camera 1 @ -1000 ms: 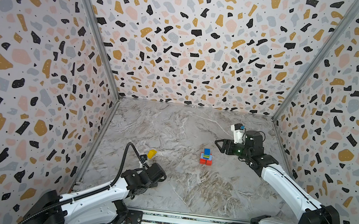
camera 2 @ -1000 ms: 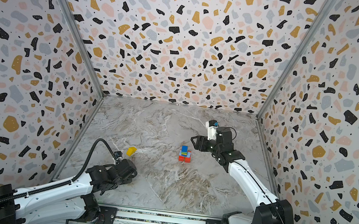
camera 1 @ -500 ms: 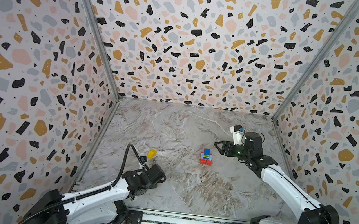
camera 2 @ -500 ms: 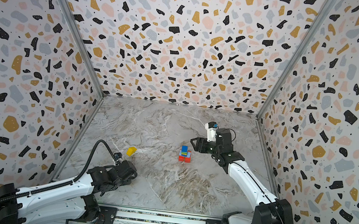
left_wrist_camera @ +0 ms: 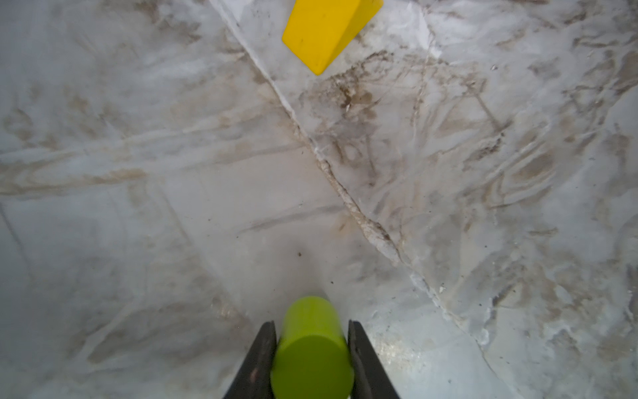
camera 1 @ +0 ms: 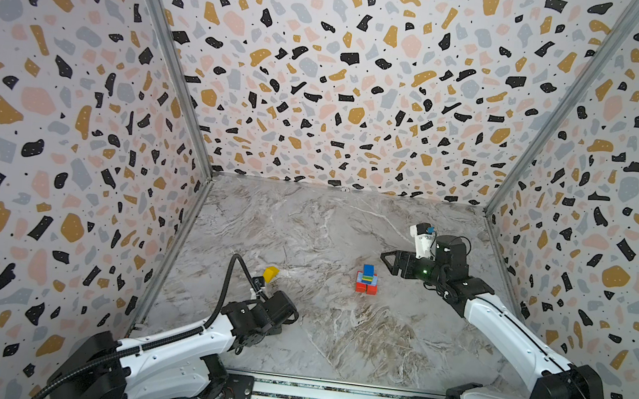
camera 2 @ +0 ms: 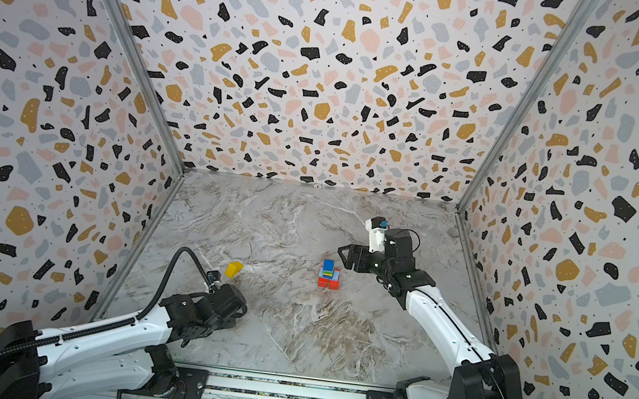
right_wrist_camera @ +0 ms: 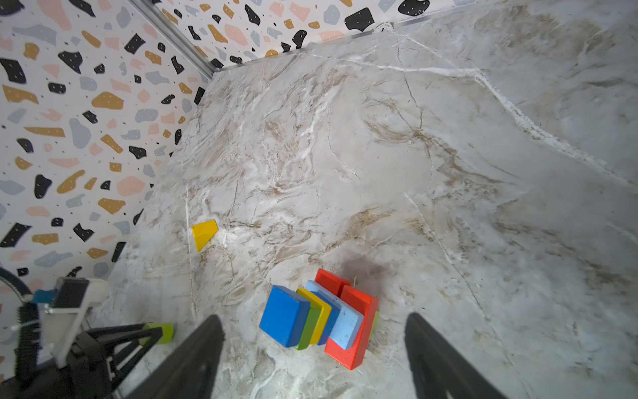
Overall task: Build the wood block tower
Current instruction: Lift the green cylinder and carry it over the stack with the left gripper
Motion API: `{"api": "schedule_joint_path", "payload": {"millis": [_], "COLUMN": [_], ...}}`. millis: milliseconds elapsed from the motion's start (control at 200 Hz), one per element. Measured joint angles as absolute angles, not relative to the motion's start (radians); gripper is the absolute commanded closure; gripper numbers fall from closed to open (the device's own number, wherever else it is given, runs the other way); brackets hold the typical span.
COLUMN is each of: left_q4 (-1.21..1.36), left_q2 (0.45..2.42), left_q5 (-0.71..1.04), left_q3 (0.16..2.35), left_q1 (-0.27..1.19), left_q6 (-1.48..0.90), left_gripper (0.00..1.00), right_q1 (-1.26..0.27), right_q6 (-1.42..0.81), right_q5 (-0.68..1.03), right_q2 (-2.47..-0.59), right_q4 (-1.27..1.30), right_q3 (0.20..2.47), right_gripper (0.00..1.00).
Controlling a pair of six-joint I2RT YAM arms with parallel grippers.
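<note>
Left gripper (left_wrist_camera: 312, 328): clamped firmly on a lime green wooden cylinder (left_wrist_camera: 310, 355), low over the front left of the table. The jaws pinched its curved sides, probably so a flat end could be set down on the stack.
Right gripper (camera 1: 390, 261): jaws spread wide and holding nothing. It hung near the tower's right side without touching, likely kept clear so as not to knock it.
Wood block tower (camera 1: 367, 279): stood upright near the middle of the grey marble-patterned tabletop (camera 1: 305, 228), well apart from the left gripper.
Tower's look: red blocks at the base, a light blue slab, thin blue, yellow and green layers, then a blue block (right_wrist_camera: 284, 319) on top. The edges were slightly offset.
Yellow wooden wedge (camera 1: 270, 274): lay loose and untouched on the tabletop, near the left arm.
</note>
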State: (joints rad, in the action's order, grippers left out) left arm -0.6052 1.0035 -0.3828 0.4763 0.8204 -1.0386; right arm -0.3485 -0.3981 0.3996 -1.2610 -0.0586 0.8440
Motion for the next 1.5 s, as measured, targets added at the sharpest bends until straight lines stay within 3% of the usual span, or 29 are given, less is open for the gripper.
{"api": "schedule_joint_path", "payload": {"millis": [586,1502], "left_q4": [-0.847,-0.985], "left_q2": [1.336,1.893], "left_q5": [-0.400,-0.314], "left_q3": [1.216,1.898], "left_q1": [0.820,0.895], "left_q6": [-0.725,-0.533], "left_gripper": [0.79,0.81], "right_q1": [-0.247,-0.121], "right_q6": [-0.465,-0.615], "right_q5": [0.429,0.392], "right_q2": [-1.242,-1.098], "right_q4": [0.009,0.217], "right_q3": [0.772,0.518], "right_gripper": [0.01,0.01]}}
